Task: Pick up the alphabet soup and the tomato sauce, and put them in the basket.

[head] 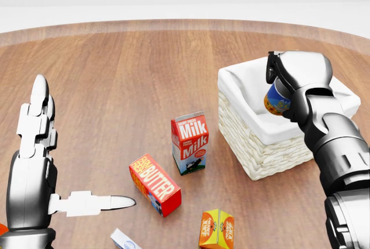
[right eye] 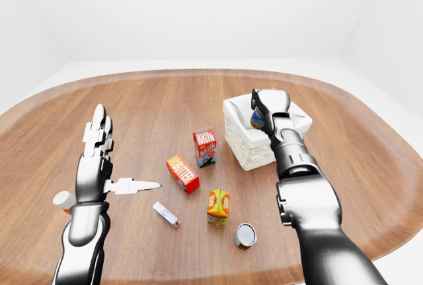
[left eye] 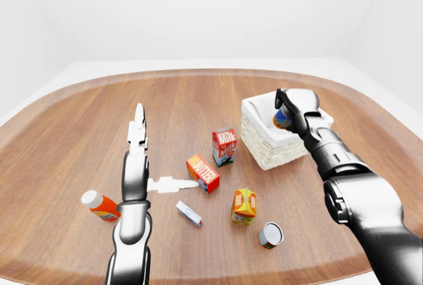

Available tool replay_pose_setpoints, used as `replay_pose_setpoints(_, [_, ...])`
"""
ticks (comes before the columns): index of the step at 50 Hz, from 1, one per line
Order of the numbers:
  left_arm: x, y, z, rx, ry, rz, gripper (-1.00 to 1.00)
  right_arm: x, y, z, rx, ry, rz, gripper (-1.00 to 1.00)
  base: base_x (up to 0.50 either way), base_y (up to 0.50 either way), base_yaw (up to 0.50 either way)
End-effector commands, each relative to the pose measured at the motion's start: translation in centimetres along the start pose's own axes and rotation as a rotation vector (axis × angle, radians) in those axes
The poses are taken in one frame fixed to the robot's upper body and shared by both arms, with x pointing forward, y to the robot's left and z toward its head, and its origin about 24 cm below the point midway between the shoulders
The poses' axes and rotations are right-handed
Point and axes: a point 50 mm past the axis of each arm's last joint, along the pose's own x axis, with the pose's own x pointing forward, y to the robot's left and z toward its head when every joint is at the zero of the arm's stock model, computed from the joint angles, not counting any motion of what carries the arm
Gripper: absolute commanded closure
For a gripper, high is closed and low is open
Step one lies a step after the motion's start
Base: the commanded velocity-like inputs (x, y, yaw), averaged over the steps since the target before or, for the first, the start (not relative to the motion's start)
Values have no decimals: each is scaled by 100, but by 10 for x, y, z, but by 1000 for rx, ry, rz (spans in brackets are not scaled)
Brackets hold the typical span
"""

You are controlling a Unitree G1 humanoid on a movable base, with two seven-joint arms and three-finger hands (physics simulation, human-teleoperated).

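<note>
My right hand [head: 281, 80] is shut on a can with a blue and orange label, the alphabet soup [head: 276, 100], and holds it just above the opening of the white wicker basket [head: 250, 149] at the right of the head view. A second can, the tomato sauce [left eye: 270, 235], stands upright on the wooden table near the bottom of the left-eye view, apart from both hands. My left hand [head: 78, 152] is open and empty at the left, fingers up and thumb pointing right.
A milk carton [head: 189, 142] stands left of the basket. A red butter box [head: 155, 184], an orange juice carton [head: 217, 229] and a small white-and-blue box [left eye: 188, 213] lie on the table between the hands, and a ketchup bottle lies to the left of my left hand.
</note>
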Motion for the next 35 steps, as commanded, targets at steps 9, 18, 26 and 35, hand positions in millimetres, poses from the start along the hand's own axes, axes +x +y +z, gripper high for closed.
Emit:
replay_pose_setpoints(9, [0, 0, 4, 0, -15, 1, -100, 0, -2, -1, 12, 4, -36, 100, 0, 0, 0])
replay_pose_setpoints(18, [0, 1, 6, 0, -22, 2, -100, -1, 0, -1, 12, 5, -24, 93, 0, 0, 0])
replay_pose_setpoints(26, [0, 0, 2, 1, -9, 2, -100, 0, 0, 0, 13, 1, -18, -100, 0, 0, 0])
replay_pose_setpoints(35, [1, 1, 1, 2, -5, 3, -100, 0, -2, 0, 15, 2, -13, -100, 0, 0, 0])
